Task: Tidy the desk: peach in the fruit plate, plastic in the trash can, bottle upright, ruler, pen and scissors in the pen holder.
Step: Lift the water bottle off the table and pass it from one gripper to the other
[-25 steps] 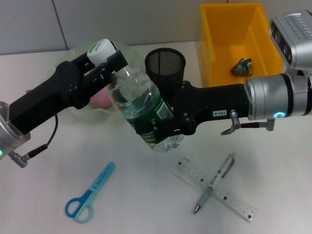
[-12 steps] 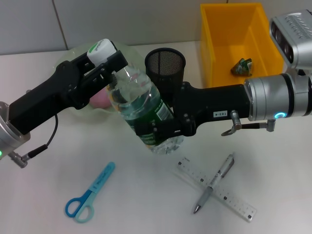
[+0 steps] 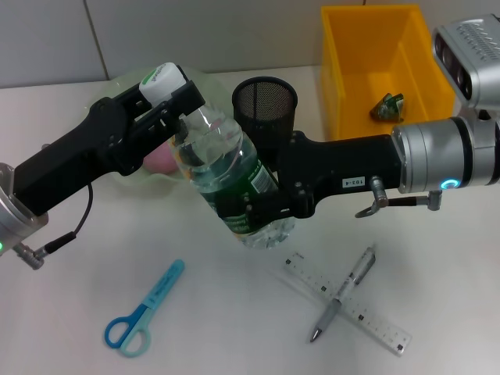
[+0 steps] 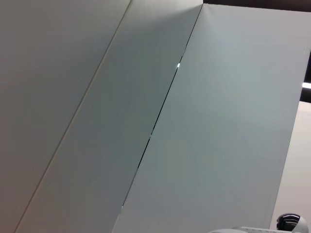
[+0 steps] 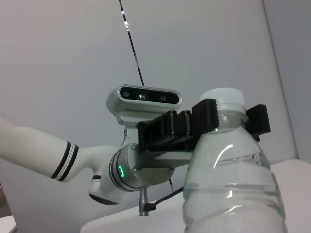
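nothing moved, left tool clamped on bottle neck, right tool clamped on its base, white desk, grey wall

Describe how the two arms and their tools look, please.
Both tools are matte black and blocky: the left tool and the right tool. Each black forearm ends in a silver metal wrist ring with a small light, green on the left and blue on the right. A thin black cable loops beside the left wrist. The right forearm carries a small white label; a white camera housing sits above it.

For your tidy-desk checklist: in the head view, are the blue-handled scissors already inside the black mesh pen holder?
No. The blue-handled scissors lie flat on the white desk, well apart from the black mesh pen holder.
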Robot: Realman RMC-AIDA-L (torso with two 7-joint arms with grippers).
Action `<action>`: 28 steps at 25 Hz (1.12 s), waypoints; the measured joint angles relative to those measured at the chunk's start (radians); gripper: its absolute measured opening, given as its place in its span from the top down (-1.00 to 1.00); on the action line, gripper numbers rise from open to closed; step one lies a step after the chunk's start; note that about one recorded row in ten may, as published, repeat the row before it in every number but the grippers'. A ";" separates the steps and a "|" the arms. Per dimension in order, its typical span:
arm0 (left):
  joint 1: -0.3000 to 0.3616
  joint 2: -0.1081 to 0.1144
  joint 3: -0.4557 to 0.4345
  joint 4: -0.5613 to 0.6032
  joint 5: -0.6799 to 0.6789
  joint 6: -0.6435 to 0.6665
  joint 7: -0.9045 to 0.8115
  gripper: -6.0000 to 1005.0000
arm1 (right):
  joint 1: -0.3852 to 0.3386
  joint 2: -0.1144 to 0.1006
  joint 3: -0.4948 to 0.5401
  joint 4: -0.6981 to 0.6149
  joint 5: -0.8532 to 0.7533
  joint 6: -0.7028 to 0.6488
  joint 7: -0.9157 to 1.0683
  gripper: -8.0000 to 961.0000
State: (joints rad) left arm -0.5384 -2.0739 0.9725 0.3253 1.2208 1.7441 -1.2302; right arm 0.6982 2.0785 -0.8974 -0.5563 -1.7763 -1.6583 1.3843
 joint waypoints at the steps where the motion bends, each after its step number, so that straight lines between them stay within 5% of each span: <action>1: 0.000 0.000 0.000 0.000 0.000 0.000 0.000 0.11 | 0.000 0.000 0.000 -0.001 0.000 0.000 0.001 -0.60; 28: 0.000 0.000 -0.003 0.000 0.001 0.006 0.004 0.11 | 0.000 0.000 0.000 -0.010 0.000 0.008 0.025 -0.60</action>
State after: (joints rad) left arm -0.5384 -2.0739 0.9699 0.3252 1.2217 1.7502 -1.2261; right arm 0.6977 2.0786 -0.8973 -0.5663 -1.7766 -1.6503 1.4097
